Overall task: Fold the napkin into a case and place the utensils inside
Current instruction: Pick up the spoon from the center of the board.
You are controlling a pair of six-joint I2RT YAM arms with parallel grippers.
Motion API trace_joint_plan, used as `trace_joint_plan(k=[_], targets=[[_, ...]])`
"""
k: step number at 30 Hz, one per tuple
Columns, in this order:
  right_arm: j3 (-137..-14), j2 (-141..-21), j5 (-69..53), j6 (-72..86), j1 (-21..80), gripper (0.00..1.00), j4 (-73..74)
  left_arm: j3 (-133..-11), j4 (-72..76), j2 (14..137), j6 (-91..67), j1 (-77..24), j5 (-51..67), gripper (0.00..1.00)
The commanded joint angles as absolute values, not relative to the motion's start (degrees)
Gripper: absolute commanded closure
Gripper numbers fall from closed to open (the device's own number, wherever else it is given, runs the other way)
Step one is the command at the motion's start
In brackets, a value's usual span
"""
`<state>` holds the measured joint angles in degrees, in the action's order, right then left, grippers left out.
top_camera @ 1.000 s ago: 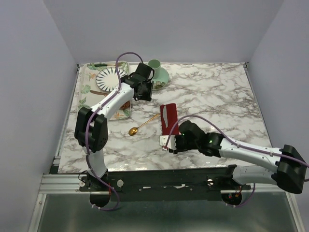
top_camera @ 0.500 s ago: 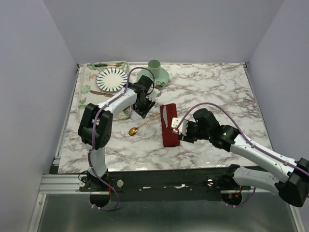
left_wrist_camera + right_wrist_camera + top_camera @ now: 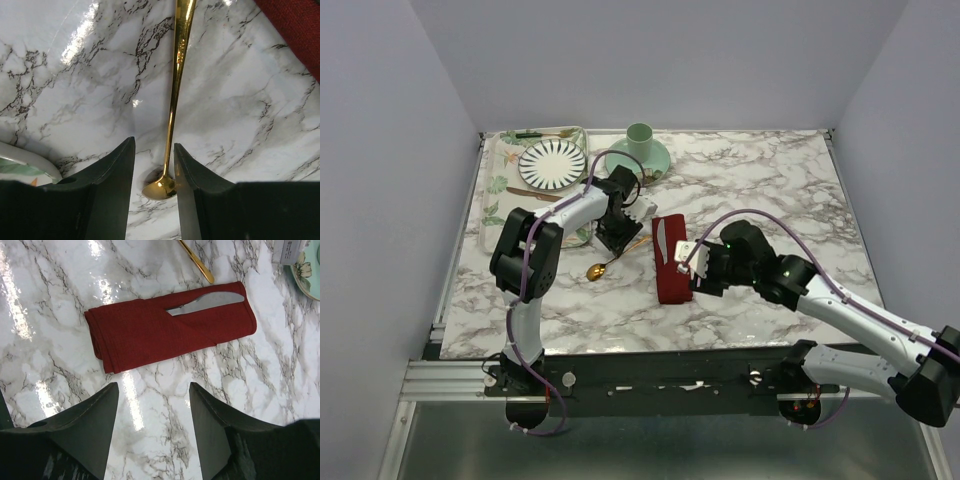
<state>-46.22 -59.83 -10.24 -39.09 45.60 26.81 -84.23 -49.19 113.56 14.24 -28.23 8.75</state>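
The napkin is folded into a narrow dark red case [image 3: 671, 262] in the middle of the table, also in the right wrist view [image 3: 165, 332]. The silver knife [image 3: 662, 238] is tucked into it with its blade showing [image 3: 207, 302]. The gold spoon [image 3: 612, 263] lies on the marble left of the case. My left gripper [image 3: 617, 240] is narrowly open and low over the spoon. Its fingers [image 3: 117, 170] straddle the spoon's neck just above the bowl [image 3: 160, 188]. My right gripper [image 3: 692, 268] is open and empty, hovering over marble just right of the case [image 3: 152, 387].
A floral tray [image 3: 490, 190] at the back left holds a striped plate [image 3: 552, 163], a green-handled utensil [image 3: 530, 134] and a brown-gold utensil [image 3: 525, 191]. A green cup [image 3: 640, 137] stands on a saucer [image 3: 660, 160] behind the left arm.
My left gripper came down from near the saucer to the spoon. My right gripper moved from the case's near end to its right side, then held.
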Motion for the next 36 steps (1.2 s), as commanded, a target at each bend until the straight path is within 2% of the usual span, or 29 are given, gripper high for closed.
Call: trace_joint_plan(k=[1,6,13,22,23,26,30,34,36], targets=[[-48.25,-60.99,-9.32,-40.16,44.91,0.33,29.18,-84.81,-49.13,111.27,14.68,-27.78,13.88,0.53],[-48.43,-61.35,-9.32,-40.69,44.83,0.33,29.35,-87.01,-49.04,111.18,15.03,-28.39,16.70,0.52],[-49.31,-61.61,-9.23,-42.80,44.56,0.33,29.27,-89.73,-49.83,117.76,13.62,-28.56,15.91,0.54],[-50.97,-63.02,-9.23,-43.24,44.38,0.33,29.27,-89.74,-48.69,120.94,13.27,-29.71,12.14,0.72],[-51.06,-63.19,-9.23,-43.33,44.38,0.33,29.18,-89.13,-48.69,121.20,13.18,-30.14,11.17,0.81],[-52.03,-63.72,-9.05,-43.94,44.30,0.33,29.18,-88.77,-50.00,121.03,12.05,-29.80,10.54,1.00],[-54.66,-65.04,-8.96,-45.17,44.38,0.34,28.92,-89.47,-51.76,116.20,9.94,-27.44,14.05,1.00],[-57.13,-66.00,-10.45,-49.29,44.30,0.36,28.65,-92.28,-54.75,109.28,8.17,-24.52,27.73,1.00],[-57.48,-66.44,-10.90,-51.93,44.38,0.37,28.22,-91.94,-55.02,106.27,8.35,-24.52,29.43,1.00]])
